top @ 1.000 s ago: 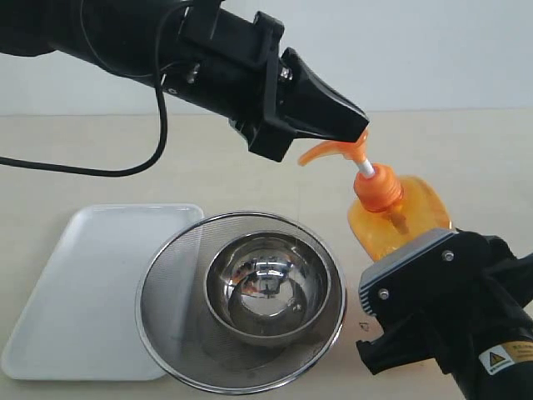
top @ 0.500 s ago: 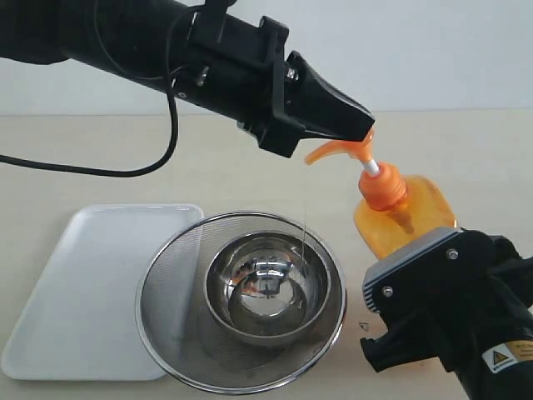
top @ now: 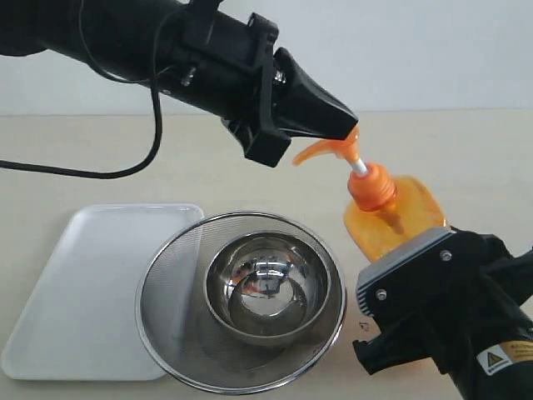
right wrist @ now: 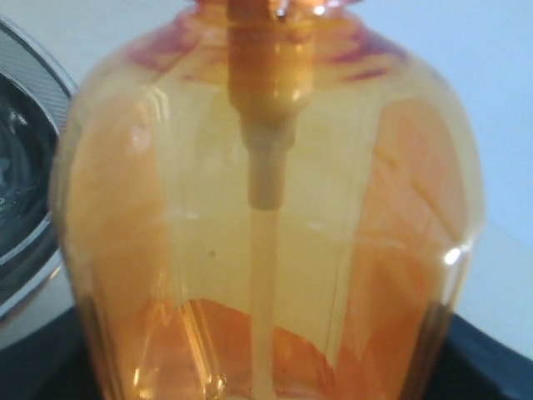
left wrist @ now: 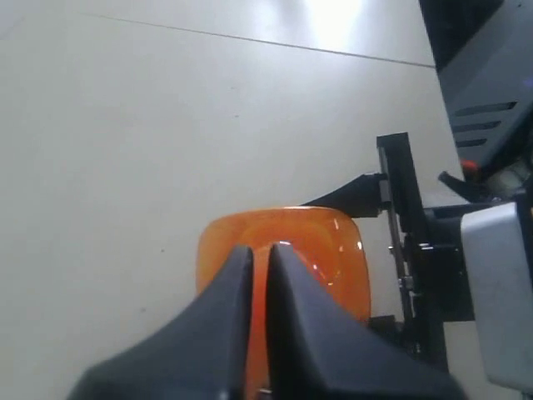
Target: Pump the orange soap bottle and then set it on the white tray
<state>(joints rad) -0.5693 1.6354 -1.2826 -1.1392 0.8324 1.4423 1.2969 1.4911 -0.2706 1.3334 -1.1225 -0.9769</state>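
- The orange soap bottle (top: 396,212) is over the right half of the tabletop, just beside the steel mesh strainer (top: 166,283). It leans toward the left edge, and its base is hidden.
- Expect smooth, thin plastic, part full: light, slippery, with walls that give under a hard squeeze. Grip the flat sides, low on the body.
- Your right hand (top: 408,250) clamps that lower body from the near edge.
- Your left hand (top: 346,125), fingers pressed together, rests its tips on the pump head (top: 329,150). Its arm slopes down from the far left.
- The white tray (top: 83,275) lies by the near left corner.

left arm (top: 125,37): black, cabled | left gripper (top: 351,127): tapered black | right arm (top: 470,329): black, grey screwed plate (top: 405,265), yellow label (top: 496,360)
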